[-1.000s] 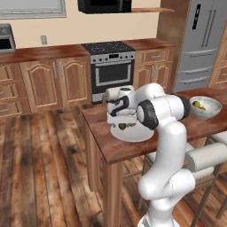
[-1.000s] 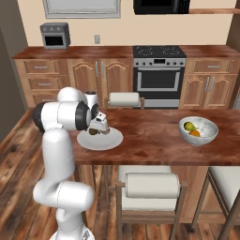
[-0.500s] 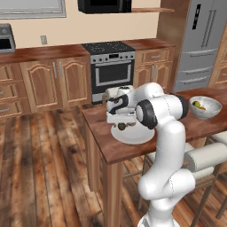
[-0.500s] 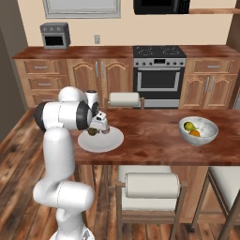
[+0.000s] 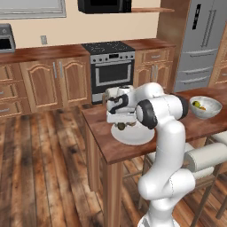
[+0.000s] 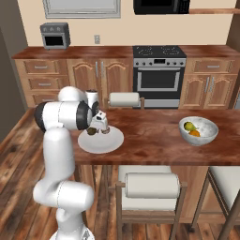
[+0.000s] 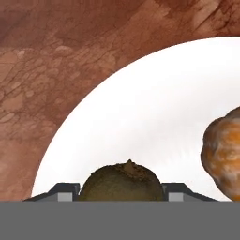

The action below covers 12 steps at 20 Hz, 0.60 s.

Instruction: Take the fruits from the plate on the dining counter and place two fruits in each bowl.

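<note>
A glossy white arm (image 5: 166, 146) of rounded, tube-like segments is showing dark charcoal bands at its joints. At its end, a white hand is carrying a gripper (image 7: 122, 190) with two small dark grey fingertips.

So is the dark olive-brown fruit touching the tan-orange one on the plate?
Apart. The hand view shows bare plate between the dark olive-brown fruit and the tan-orange fruit.
</note>
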### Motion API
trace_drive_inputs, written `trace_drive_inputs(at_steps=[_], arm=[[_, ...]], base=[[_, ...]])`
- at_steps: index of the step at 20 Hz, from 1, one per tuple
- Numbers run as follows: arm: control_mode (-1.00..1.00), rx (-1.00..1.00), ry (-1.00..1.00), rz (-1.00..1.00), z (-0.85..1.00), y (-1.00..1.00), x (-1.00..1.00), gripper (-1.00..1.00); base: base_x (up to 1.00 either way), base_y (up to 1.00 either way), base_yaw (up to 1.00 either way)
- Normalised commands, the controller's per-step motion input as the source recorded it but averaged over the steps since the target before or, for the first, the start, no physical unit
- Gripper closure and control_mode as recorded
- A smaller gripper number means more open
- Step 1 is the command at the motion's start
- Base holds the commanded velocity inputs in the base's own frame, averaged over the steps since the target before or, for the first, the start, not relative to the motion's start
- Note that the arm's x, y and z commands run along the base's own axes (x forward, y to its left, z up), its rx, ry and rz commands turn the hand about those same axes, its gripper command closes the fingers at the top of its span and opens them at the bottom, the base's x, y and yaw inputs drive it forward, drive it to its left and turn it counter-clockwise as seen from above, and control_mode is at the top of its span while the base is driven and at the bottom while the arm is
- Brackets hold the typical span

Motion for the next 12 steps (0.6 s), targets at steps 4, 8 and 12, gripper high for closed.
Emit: trace_drive_inputs(at_steps=[4, 8, 12], arm=[[-1.0, 0.0, 0.0, 0.0, 0.88, -0.18, -0.28, 1.0], [-1.0, 0.04, -0.01, 0.0, 1.0, -0.41, -0.92, 1.0], [-1.0, 0.01, -0.02, 0.0, 1.0, -0.17, -1.0, 1.0]], base=[[0.0, 0.0, 0.0], [0.0, 0.0, 0.0], [0.0, 0.0, 0.0]])
